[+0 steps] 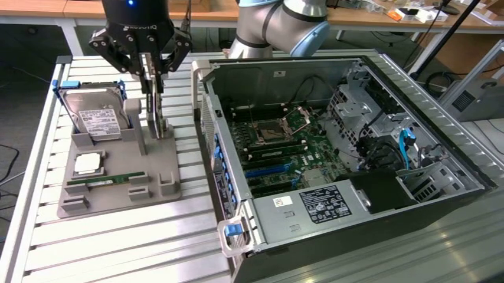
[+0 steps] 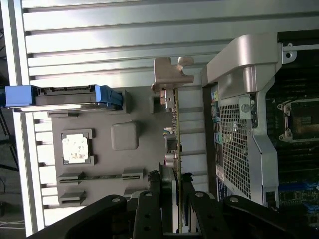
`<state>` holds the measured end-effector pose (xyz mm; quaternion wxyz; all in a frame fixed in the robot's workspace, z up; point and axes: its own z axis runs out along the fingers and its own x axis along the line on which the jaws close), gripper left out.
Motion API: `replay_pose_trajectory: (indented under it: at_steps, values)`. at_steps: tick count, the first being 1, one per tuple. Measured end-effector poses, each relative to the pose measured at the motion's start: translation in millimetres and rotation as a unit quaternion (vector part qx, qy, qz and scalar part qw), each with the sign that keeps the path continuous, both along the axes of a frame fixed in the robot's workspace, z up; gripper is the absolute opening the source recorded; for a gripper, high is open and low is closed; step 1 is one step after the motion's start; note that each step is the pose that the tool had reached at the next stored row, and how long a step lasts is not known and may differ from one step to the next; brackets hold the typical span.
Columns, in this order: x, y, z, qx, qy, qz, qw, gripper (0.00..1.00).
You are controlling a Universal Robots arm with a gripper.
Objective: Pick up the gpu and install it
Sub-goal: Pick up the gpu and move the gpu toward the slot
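Claw [image 2: 172,181] straddles the upright gpu [image 1: 158,119] in the gray holder [image 1: 118,197].

Locate the holder [image 1: 118,203] on the worktop [image 1: 118,250], toward the worktop's edge at the exterior view's left. The computer case [image 1: 275,76] lies just beside it, toward the edge at the exterior view's right, with the motherboard [image 1: 299,147] inside it. On the holder, the hard drive [image 1: 98,118] stands at the corner nearest the worktop's far edge. In front of it lies the processor [image 1: 87,164], then the memory stick [image 1: 106,178], nearer the worktop's near edge. The gpu [image 1: 160,121] stands upright on edge along the holder's side next to the case. The gripper [image 1: 153,88] sits directly above it, with the fingers [image 1: 146,73] against both faces of the gpu.
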<state>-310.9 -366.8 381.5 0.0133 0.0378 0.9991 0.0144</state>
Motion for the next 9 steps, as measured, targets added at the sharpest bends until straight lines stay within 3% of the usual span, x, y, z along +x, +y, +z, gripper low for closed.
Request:
replay_pose_trajectory:
  at_steps: [9]
  values:
    - [0.0,0.0,2.7,0.0000,0.0000,0.000,1.0000,0.27]
